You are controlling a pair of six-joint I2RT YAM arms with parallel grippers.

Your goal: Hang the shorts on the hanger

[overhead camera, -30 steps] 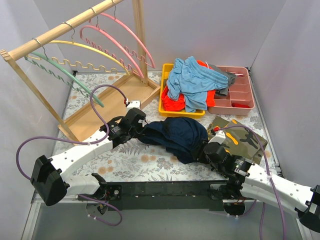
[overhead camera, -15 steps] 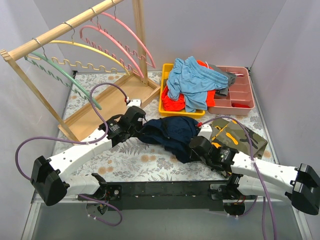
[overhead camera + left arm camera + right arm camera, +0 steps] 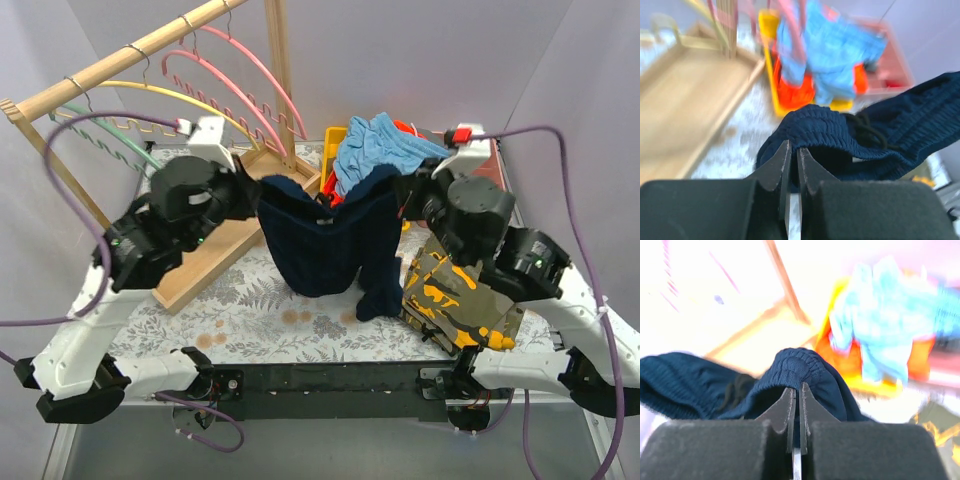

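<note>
The dark navy shorts [image 3: 325, 245] hang in the air, stretched by the waistband between both grippers above the table's middle. My left gripper [image 3: 258, 192] is shut on the waistband's left end [image 3: 810, 127]. My right gripper [image 3: 402, 190] is shut on its right end [image 3: 800, 367]. The legs dangle down toward the table. The mint-green hanger [image 3: 112, 140] hangs at the left end of the wooden rack [image 3: 120, 60], left of and behind my left gripper, partly hidden by the left arm.
A yellow hanger [image 3: 170, 97] and pink hangers [image 3: 235, 70] hang on the same rack. A yellow bin [image 3: 335, 205] and pink tray [image 3: 485, 150] hold light blue shorts [image 3: 385, 150] and orange cloth. A camouflage garment [image 3: 460, 300] lies at right. The rack's wooden base [image 3: 210, 250] lies under the left arm.
Both arms have risen from the table and lifted the navy shorts up, spreading the waistband between them. The shorts lay bunched on the table before.
</note>
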